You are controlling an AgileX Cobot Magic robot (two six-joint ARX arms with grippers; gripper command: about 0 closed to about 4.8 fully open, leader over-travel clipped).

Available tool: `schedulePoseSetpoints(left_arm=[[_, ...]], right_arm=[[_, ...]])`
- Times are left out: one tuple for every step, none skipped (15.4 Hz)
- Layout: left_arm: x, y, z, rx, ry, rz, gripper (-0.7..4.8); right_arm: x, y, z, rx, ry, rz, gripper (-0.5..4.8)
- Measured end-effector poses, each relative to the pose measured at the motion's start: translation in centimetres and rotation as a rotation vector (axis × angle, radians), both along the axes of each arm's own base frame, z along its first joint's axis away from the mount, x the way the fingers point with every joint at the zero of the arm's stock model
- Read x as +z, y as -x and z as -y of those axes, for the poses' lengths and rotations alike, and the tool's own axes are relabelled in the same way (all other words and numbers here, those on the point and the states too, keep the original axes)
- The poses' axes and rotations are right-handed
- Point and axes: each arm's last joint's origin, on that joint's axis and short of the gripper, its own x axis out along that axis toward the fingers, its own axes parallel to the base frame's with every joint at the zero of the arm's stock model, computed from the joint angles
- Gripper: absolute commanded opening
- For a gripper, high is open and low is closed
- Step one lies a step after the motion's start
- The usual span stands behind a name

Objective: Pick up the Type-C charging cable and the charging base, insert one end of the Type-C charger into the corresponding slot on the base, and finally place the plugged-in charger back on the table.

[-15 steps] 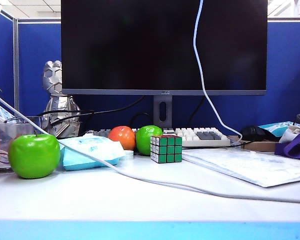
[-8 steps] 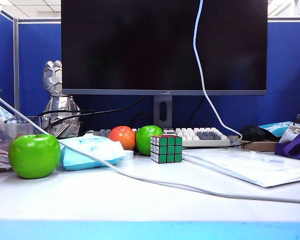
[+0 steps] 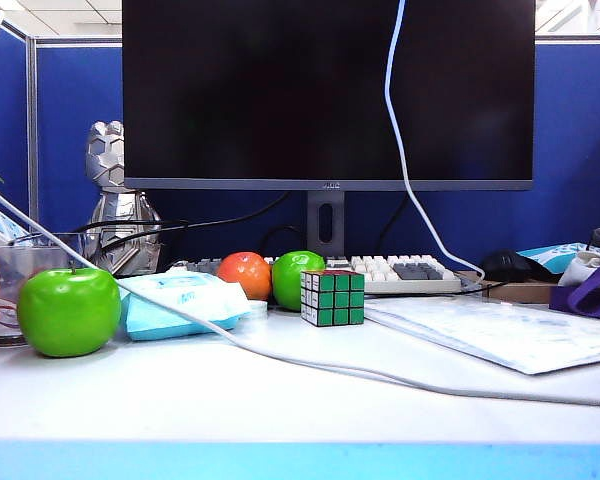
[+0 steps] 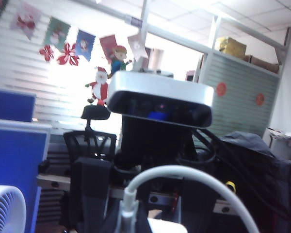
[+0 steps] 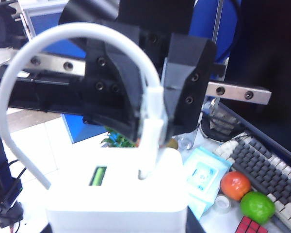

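White table (image 3: 180,405), blue partitions (image 3: 75,110); above, left claw (image 5: 153,127) pinches Type-C charging cable (image 5: 20,73), right claw (image 4: 146,209) seemingly grips charging base (image 5: 117,200)

The left gripper (image 5: 153,104) seen from the right wrist has chunky matte black jaws, each studded with small round screw holes, mounted on a silvery metal rail (image 5: 237,92) with dark bolts.

Left gripper (image 5: 153,104) clamped, right gripper gripping
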Motion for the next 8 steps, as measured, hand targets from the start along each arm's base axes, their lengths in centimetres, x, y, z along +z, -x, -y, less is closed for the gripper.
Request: schedulePoseSetpoints(left_arm=[[-0.04, -0.01, 0.03, -0.009, -0.016, 0.002, -0.06], [-0.05, 0.00, 0.03, -0.013, -0.022, 0.003, -0.06], [-0.07, 0.01, 0.03, -0.017, -0.028, 0.006, -0.06], [-0.07, 0.01, 0.03, -0.017, -0.027, 0.008, -0.06], [-0.08, 0.02, 0.03, -0.016, -0.025, 0.020, -0.06], [-0.07, 0.05, 0.01, -0.012, -0.015, 0.048, -0.06], [-0.02, 0.10, -0.01, -0.006, -0.005, 0.065, -0.06], [0.03, 0.13, -0.04, -0.005, 0.001, 0.075, -0.06]], right_arm=[[-0.06, 0.00, -0.01, 0.003, 0.002, -0.006, -0.01], [-0.10, 0.01, -0.01, 0.003, 0.004, -0.010, -0.01], [-0.14, 0.02, 0.00, 0.004, 0.005, -0.016, -0.01], [-0.14, 0.02, 0.00, 0.004, 0.005, -0.016, -0.01], [-0.15, 0.00, -0.02, 0.005, 0.005, -0.016, -0.01], [-0.13, 0.00, -0.02, 0.005, 0.004, -0.014, -0.01], [-0.06, -0.02, -0.03, 0.006, 0.000, -0.007, -0.01], [-0.05, -0.01, -0.05, 0.007, 0.000, -0.007, -0.01]])
